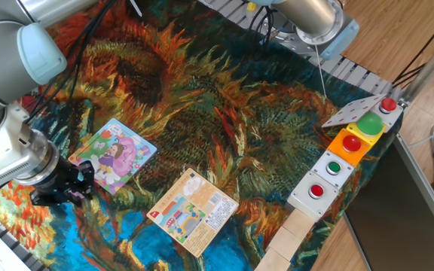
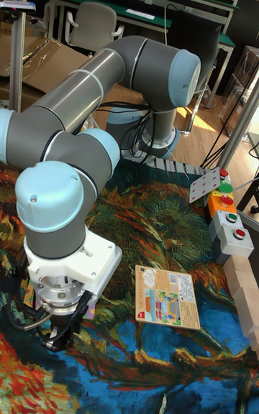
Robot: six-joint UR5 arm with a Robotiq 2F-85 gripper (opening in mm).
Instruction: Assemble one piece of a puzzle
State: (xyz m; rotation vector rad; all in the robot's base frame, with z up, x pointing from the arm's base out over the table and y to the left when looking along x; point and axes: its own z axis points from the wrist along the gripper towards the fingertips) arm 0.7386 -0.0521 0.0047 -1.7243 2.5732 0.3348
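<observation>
Fixed view: gripper (image 1: 61, 190) hovers beside the puzzle (image 1: 112, 155), finger state unclear; any piece, thin and light, likely needs an edge pinch.

Grey arm (image 2: 86, 105), pale-blue joint caps (image 2: 49, 207)
</observation>
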